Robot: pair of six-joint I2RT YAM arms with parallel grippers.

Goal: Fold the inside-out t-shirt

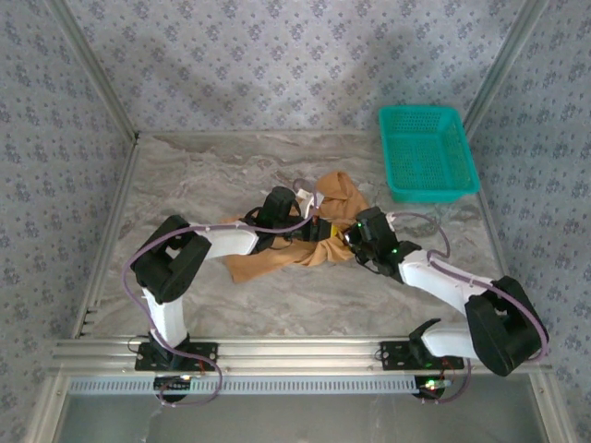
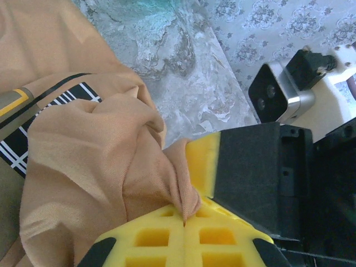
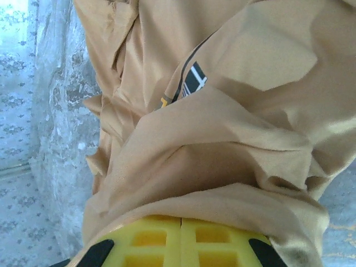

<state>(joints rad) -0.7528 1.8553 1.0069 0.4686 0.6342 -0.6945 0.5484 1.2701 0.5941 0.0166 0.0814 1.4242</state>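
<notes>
Left claw [image 2: 183, 222]: shut tight, with a peak of the t-shirt [image 2: 94, 167] nipped between its yellow pads.
Right claw [image 3: 181, 225]: pads pressed together and cloth heaped across their tips. It looks like a pinch of shirt (the bite itself is hidden under the fold).
Where the shirt is: in the middle of the table [image 1: 185, 175], a crumpled heap with both claws holding some of it up, close together.
Done so far: by my reading, nothing that counts as a fold. The cloth is bunched and creased, a dark print [image 2: 16, 153] with white lines peeks out between the folds, and only the left end lies fairly flat.
Left to do: most likely the whole job. It needs drawing out flat, then the sleeves brought in, then the body doubled over.
Edges: no hem, sleeve or collar can be picked out with any certainty, so I cannot say which part either claw has hold of.
Open room: there is bare table to the left of the heap and in front of it, towards the arm bases. The green basket [image 1: 427, 152] sits in the far right corner, well apart from the cloth.
Limits: patterned walls close off the far side and both flanks.
Crowding: the two wrists are nearly touching over the heap, so drawing them apart sideways looks like the freest direction.
</notes>
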